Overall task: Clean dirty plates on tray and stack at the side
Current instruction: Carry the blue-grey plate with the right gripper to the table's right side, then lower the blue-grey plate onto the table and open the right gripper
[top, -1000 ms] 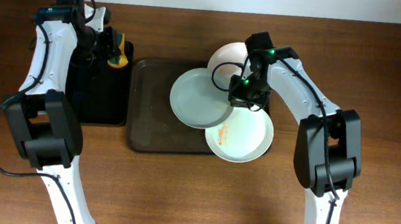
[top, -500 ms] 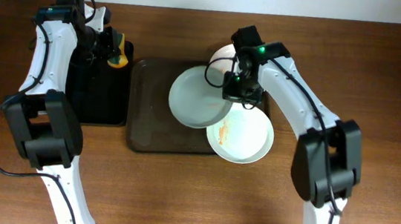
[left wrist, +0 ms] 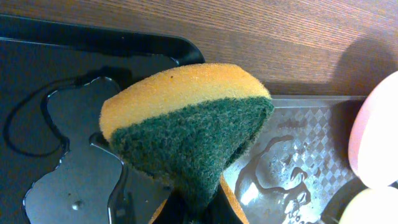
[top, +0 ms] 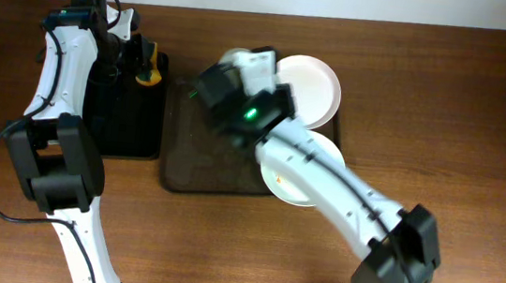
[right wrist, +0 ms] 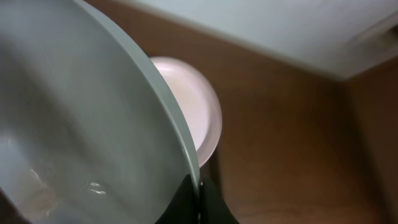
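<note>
My right gripper (right wrist: pixel 199 198) is shut on the rim of a white plate (right wrist: pixel 81 112), held tilted and raised above the dark brown tray (top: pixel 190 158). In the overhead view the raised right wrist (top: pixel 238 102) hides most of that plate. A second plate (top: pixel 311 86) lies at the tray's back right corner and also shows in the right wrist view (right wrist: pixel 193 102). A third plate (top: pixel 313 153) with an orange smear lies at the tray's right edge, partly under the arm. My left gripper (top: pixel 145 66) is shut on a yellow and green sponge (left wrist: pixel 186 118) over the black bin.
The black bin (top: pixel 123 118) stands left of the tray and holds pooled water (left wrist: pixel 62 137). The tray floor is wet in the left wrist view (left wrist: pixel 298 149). My right arm stretches across the tray's right half.
My right arm has lifted the plate off the tray and swung it up and to the left. The plate at the back right is now uncovered. The left arm has not moved.
</note>
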Robot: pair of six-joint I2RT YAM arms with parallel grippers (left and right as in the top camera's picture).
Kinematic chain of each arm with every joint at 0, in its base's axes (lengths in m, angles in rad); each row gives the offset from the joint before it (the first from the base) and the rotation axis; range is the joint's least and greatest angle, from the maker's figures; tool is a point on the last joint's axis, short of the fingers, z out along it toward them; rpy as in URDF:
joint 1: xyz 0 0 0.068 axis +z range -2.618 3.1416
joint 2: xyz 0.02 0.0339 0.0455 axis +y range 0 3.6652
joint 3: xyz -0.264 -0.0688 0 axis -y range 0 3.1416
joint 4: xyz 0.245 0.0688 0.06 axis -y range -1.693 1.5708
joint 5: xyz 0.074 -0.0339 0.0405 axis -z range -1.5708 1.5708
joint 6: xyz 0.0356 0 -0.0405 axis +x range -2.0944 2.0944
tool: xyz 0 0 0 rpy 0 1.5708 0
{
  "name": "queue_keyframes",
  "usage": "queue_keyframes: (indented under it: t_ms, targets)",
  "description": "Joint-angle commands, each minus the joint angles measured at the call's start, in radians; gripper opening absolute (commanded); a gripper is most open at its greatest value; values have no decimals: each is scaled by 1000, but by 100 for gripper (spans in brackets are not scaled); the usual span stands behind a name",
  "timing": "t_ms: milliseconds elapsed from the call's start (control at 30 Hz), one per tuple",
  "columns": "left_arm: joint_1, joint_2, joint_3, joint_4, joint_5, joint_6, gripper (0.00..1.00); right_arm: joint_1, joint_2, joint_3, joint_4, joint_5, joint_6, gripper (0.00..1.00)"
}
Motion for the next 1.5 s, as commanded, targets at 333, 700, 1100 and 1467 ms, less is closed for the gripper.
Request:
queue_keyframes:
  t_ms: [333,700,1100,1467]
  targets:
    - [0,-37,7,2,0,-9,1,69,-38,19,19,304,27,4]
    - [0,-37,7,2,-23,-9,1,-254,-259,19,-65,-406,26,4]
    - [0,-37,7,2,-41,-9,1,-1014,-199,-74,-150,-931,-46,4]
    - [-1,-37,7,2,-41,-10,1,-1204,-99,-339,93,-987,-46,4]
